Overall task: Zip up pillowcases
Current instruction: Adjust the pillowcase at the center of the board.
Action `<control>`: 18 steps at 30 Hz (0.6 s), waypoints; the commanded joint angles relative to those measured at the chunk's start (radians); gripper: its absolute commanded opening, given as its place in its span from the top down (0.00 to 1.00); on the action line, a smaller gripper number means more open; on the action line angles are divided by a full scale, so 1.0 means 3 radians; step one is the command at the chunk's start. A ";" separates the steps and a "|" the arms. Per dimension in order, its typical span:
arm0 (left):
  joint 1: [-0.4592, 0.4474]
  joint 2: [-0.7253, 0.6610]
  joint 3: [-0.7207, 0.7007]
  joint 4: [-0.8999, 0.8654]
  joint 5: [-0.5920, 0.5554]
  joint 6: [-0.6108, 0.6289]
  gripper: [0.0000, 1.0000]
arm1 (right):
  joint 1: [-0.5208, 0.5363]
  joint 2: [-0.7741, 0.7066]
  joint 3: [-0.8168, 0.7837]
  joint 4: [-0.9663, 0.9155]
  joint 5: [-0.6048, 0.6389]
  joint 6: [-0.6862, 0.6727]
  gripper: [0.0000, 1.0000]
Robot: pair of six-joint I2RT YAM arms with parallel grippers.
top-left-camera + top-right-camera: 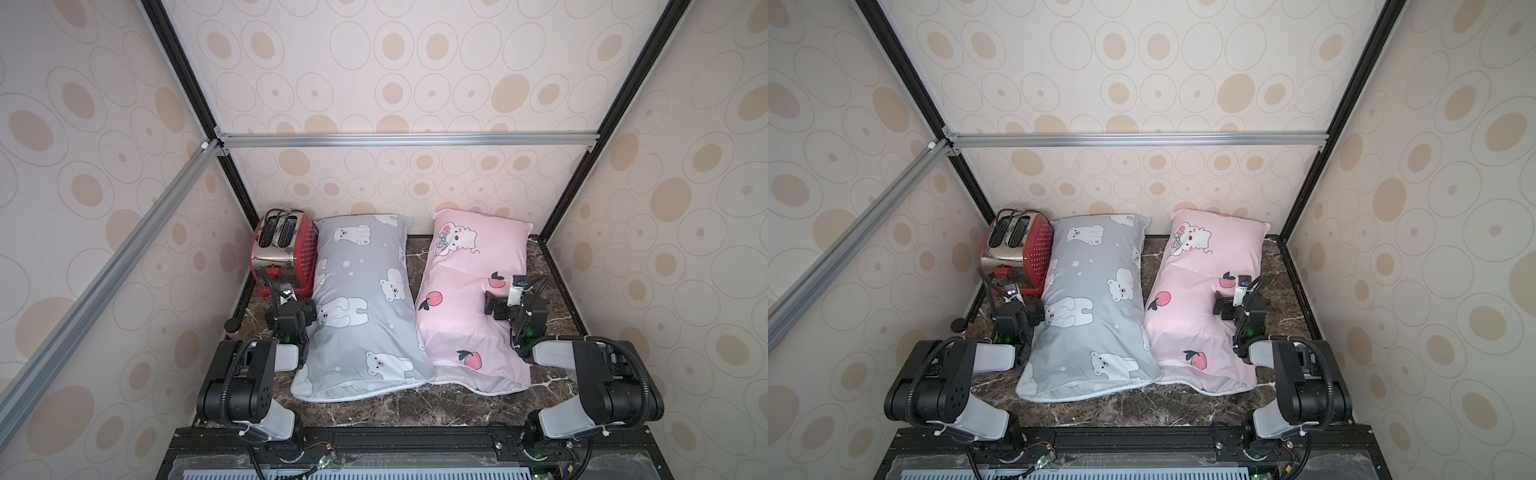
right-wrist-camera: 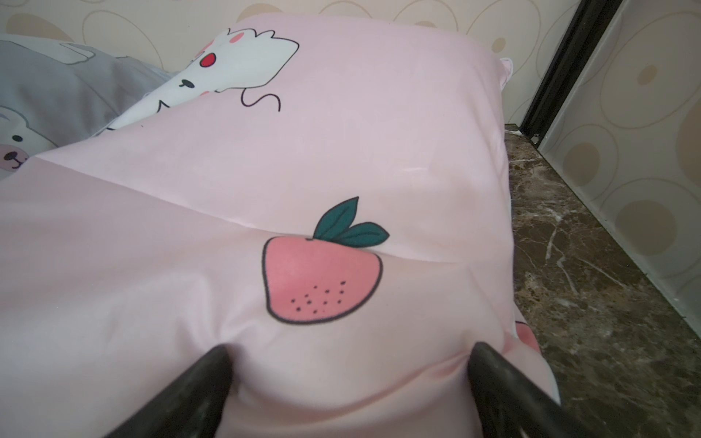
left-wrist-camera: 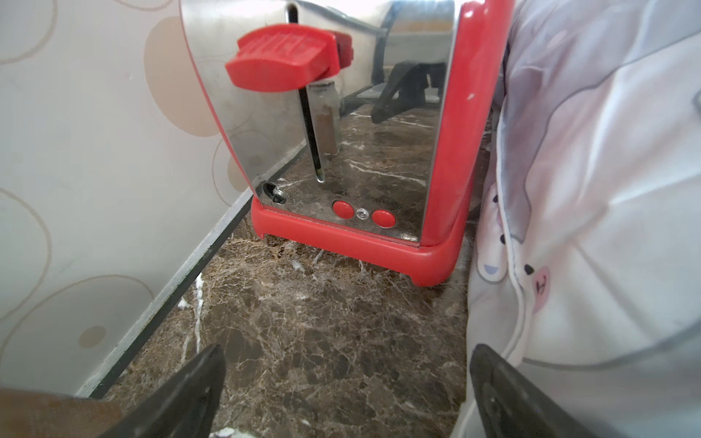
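Right wrist view shows the right pincer spread wide. Both fingertips dent the pink pillowcase beside a printed peach, and no fabric is pinched between them. The left pincer is spread and empty too, low over bare worktop and facing the lever end of the toaster, with one fingertip just beside the grey pillowcase.

In both top views the grey pillowcase lies lengthwise against the toaster's side. The pink one lies beyond it, away from the toaster, and the two touch only at the ends farthest from the toaster.

Zipping looks not yet begun. The mouths seem to be at those far ends, where pale edging runs along each case and the pink one appears to gape. Neither pincer is near them. The next move would call for one pincer to go to a mouth end and find the zip pull, while the other holds the cloth taut.

No zip pull can be made out in any view. The wrist views miss the mouth ends, and the arms cover part of each case. Whether the grey zip is partly closed cannot be told.
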 commanded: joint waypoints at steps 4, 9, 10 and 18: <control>-0.0013 0.0035 0.0112 0.0075 -0.0040 0.0073 0.01 | 0.0044 0.0120 0.0032 -0.0208 0.0037 -0.0140 0.00; -0.0280 -0.0596 0.0314 -0.0796 -0.0428 0.0265 0.01 | 0.0143 -0.0251 0.0179 -0.0780 0.0419 -0.0154 0.01; -0.0404 -0.0770 0.0419 -0.1112 -0.0611 0.0334 0.01 | 0.0190 -0.0427 0.0411 -0.1409 0.0517 -0.0132 0.01; -0.1353 -0.1603 0.1200 -0.3365 -0.1568 -0.0070 0.01 | 0.0834 -0.1123 0.1286 -0.4087 0.0371 0.0275 0.01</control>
